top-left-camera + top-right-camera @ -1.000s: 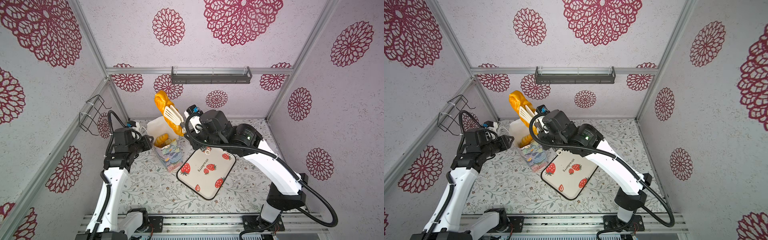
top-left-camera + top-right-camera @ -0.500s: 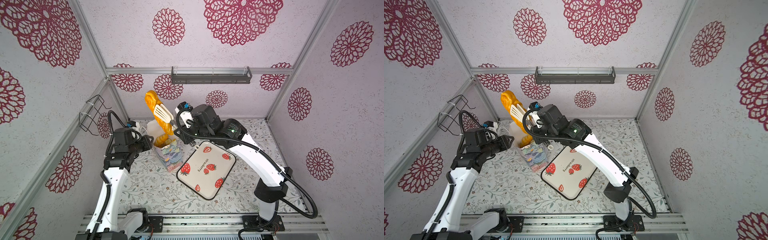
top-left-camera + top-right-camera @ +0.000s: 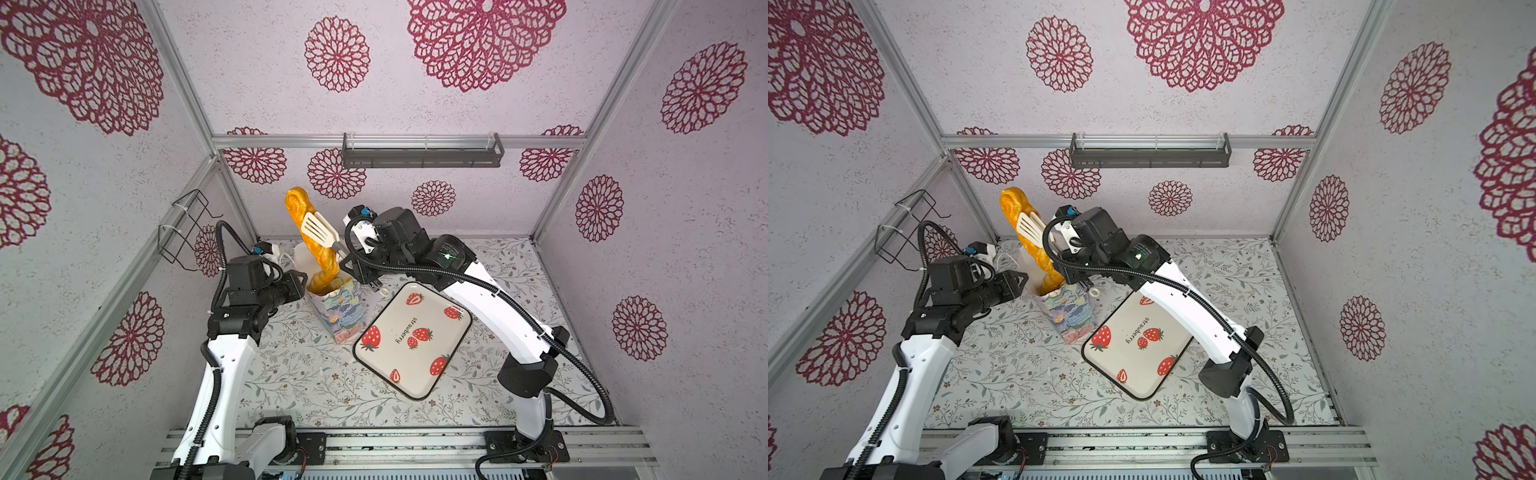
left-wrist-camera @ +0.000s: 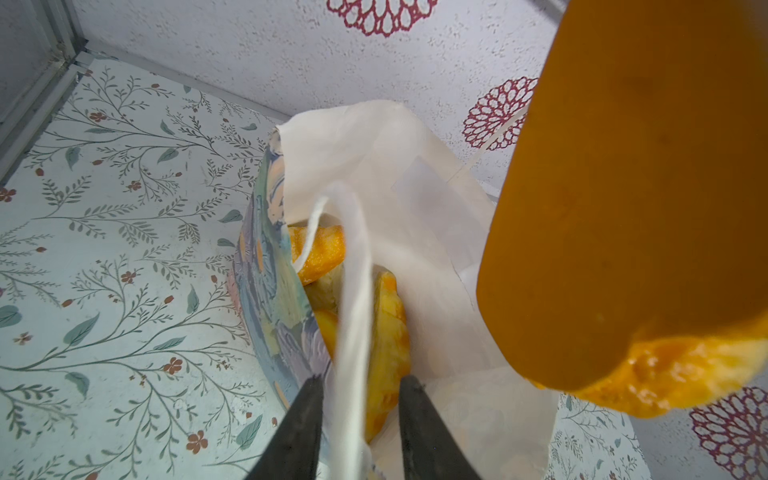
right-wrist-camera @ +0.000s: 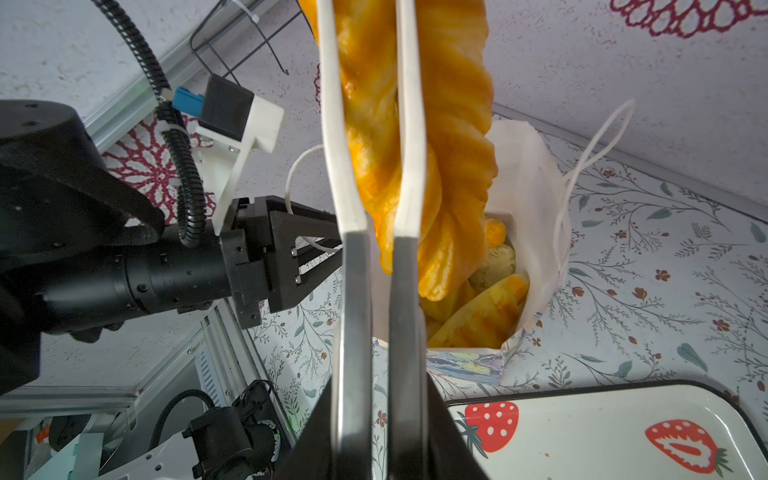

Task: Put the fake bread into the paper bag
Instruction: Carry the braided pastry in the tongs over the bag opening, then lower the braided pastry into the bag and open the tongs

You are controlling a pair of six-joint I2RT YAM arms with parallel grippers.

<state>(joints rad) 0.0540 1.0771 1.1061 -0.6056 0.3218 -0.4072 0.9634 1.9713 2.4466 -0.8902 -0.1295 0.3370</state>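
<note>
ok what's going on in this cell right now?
The right gripper is shut on a pair of tongs. The tongs clamp the long twisted loaf, which is nearly upright with its lower end at the mouth of the paper bag. Other pastries already lie inside. The left gripper is at the bag's near rim, jaws either side of the cord handle; whether it pinches anything is unclear. The strawberry tray beside the bag holds no bread.

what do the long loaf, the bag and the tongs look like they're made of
Long loaf: probably plastic or foam; glossy orange skin with bright highlights.
Paper bag: thin paper, matte white inside, creased rim.
Tongs: grey arms look metallic; white heads matte, maybe silicone or plastic.
</note>
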